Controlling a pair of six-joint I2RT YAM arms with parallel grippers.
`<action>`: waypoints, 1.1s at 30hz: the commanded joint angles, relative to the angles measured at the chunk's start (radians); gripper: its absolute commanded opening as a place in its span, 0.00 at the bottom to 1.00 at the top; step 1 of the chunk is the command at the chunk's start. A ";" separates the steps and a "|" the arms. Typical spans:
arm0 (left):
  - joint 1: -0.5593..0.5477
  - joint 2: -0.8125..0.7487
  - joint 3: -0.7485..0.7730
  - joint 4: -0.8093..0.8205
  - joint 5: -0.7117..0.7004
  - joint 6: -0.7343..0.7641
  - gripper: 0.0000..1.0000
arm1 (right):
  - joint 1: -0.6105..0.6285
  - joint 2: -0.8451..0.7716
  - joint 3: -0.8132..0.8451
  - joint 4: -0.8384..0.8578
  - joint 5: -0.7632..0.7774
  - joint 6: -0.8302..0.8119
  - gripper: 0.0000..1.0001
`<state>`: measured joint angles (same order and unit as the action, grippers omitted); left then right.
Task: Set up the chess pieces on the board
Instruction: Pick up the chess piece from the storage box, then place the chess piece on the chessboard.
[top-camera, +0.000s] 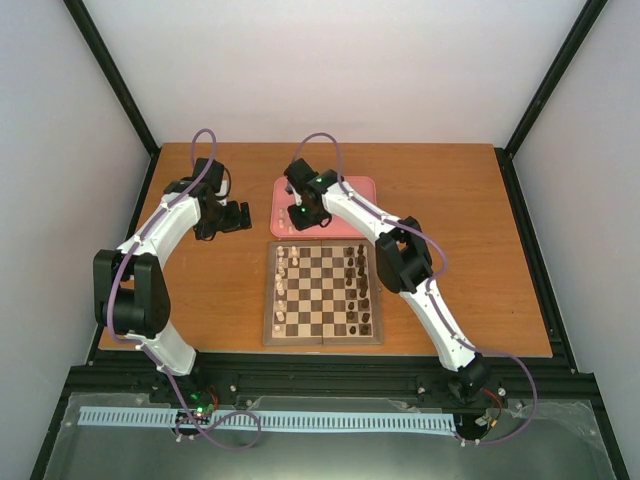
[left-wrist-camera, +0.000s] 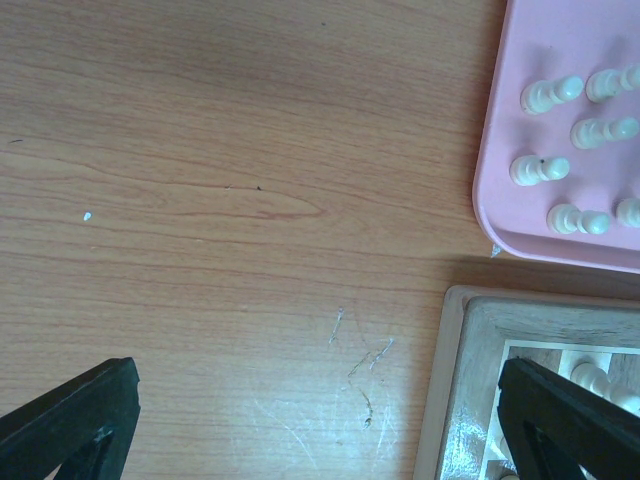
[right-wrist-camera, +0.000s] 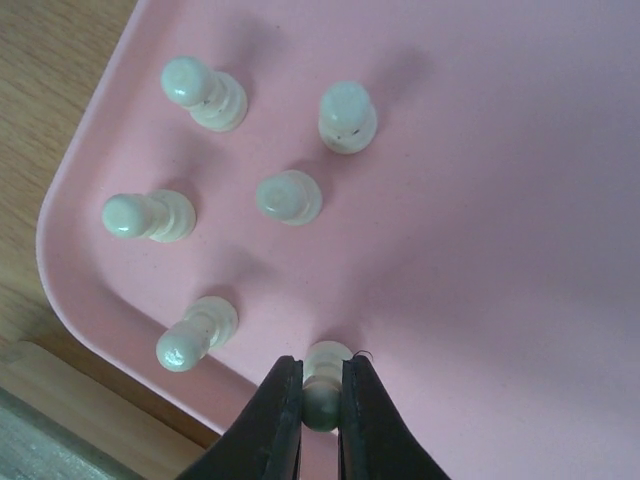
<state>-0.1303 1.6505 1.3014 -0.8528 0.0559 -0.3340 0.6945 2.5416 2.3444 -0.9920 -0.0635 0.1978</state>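
At the tray's corner nearest the board: your right tool (right-wrist-camera: 320, 400) is closed on one cream piece (right-wrist-camera: 327, 357), with its two black fingers (right-wrist-camera: 280, 425) pinching the piece from either side.
Held piece, seat: it sits close to the raised rim; you cannot tell whether it rests on the tray or hangs just off it.
Loose chess pieces (right-wrist-camera: 288, 197): you have five more cream ones on the pink tray (right-wrist-camera: 500, 200), all apart from one another. The closest lies just beside the fingers and does not touch them.
Tray edges: the corner is rounded with a low lip, and the pink floor runs wide and bare away from the cluster.
Tray-to-board gap: only a narrow strip of bench (left-wrist-camera: 250, 200) separates the tray's near edge from the board's far border.
Board (top-camera: 322, 293): it lies flat, just in front of the tray. Cream pieces stand along its left files with gaps among them, dark pieces (top-camera: 360, 290) stand along its right files, and the middle files are open.
Left tool (left-wrist-camera: 320, 450): the jaws are spread wide with nothing between them. It hangs over bare wood off the board's far-left corner, and one finger overlaps the board's border in your wrist view.
Room to move: you have broad bench on both sides of the board.
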 joint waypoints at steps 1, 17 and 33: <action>-0.006 -0.018 0.028 0.005 -0.003 0.019 1.00 | 0.002 -0.126 0.026 0.022 0.068 -0.024 0.03; -0.005 -0.044 0.013 0.013 -0.006 0.015 1.00 | 0.158 -0.599 -0.546 0.063 0.043 0.055 0.03; -0.005 -0.063 0.007 0.013 -0.004 0.013 1.00 | 0.246 -0.642 -0.805 0.280 0.033 0.099 0.03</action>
<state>-0.1307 1.6329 1.3014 -0.8520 0.0528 -0.3344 0.9318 1.9102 1.5444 -0.8059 -0.0422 0.2783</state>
